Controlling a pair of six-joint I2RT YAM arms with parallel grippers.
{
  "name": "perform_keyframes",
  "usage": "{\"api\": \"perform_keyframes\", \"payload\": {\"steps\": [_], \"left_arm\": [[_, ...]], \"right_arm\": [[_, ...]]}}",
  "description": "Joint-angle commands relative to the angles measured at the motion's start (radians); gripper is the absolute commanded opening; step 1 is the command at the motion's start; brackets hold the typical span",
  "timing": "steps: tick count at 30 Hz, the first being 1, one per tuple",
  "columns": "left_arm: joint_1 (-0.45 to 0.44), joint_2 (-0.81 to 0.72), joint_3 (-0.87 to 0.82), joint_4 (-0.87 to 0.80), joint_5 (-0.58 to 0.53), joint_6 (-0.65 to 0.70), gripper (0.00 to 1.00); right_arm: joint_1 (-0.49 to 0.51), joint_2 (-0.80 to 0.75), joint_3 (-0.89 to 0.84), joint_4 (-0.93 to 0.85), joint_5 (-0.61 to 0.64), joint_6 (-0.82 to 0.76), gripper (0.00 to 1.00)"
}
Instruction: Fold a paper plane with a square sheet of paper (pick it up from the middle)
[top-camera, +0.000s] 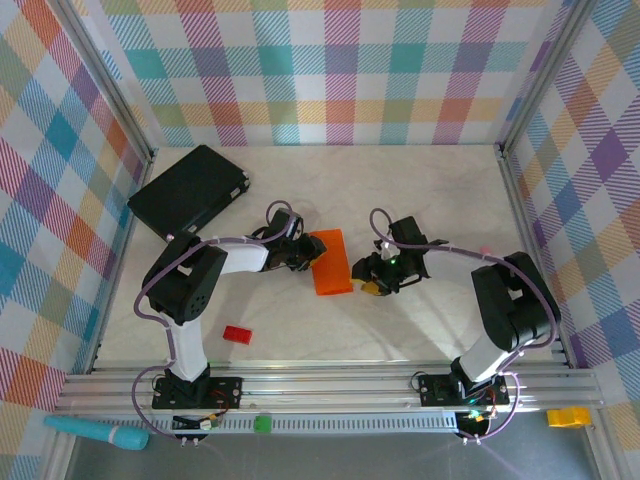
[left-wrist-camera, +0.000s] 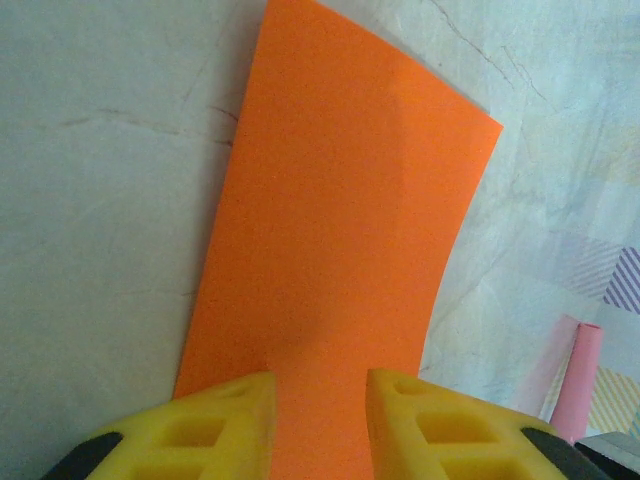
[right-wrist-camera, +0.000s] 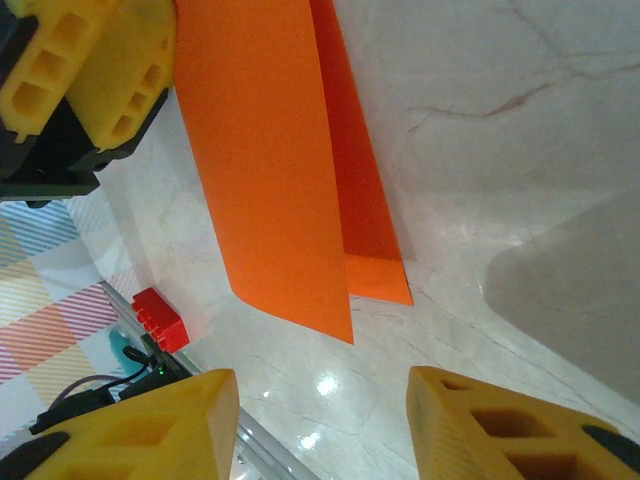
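Note:
The square sheet of paper (top-camera: 330, 262) is bright orange and lies folded in half at mid-table. In the right wrist view its upper flap (right-wrist-camera: 260, 170) stands lifted off the lower layer (right-wrist-camera: 375, 270). My left gripper (top-camera: 303, 255) sits at the sheet's left edge. Seen from the left wrist, its jaws (left-wrist-camera: 320, 400) stand apart with the flat paper (left-wrist-camera: 340, 200) running under the gap, not pinched. My right gripper (top-camera: 372, 280) hovers just right of the sheet. Its fingers (right-wrist-camera: 322, 400) are open over bare table, nothing between them. The left gripper's yellow fingers (right-wrist-camera: 90, 70) touch the paper's left edge.
A black flat case (top-camera: 190, 190) lies at the back left. A small red block (top-camera: 237, 334) (right-wrist-camera: 160, 318) sits near the front rail, left of centre. A pink tube (left-wrist-camera: 580, 380) rests by the right wall. Checked walls enclose three sides.

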Motion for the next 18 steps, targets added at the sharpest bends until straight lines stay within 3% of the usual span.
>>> {"api": "perform_keyframes", "payload": {"steps": [1,9,18], "left_arm": [[-0.008,0.036,-0.021,-0.098,-0.068,-0.013,0.3],[-0.008,0.052,-0.023,-0.087,-0.044,0.022,0.3],[-0.008,0.05,-0.058,-0.075,-0.02,0.058,0.3]], "right_arm": [[0.014,0.031,0.028,0.001,-0.052,-0.004,0.45],[0.02,0.032,0.003,0.048,-0.051,0.008,0.37],[0.022,0.055,0.021,0.08,-0.004,0.033,0.36]]}}
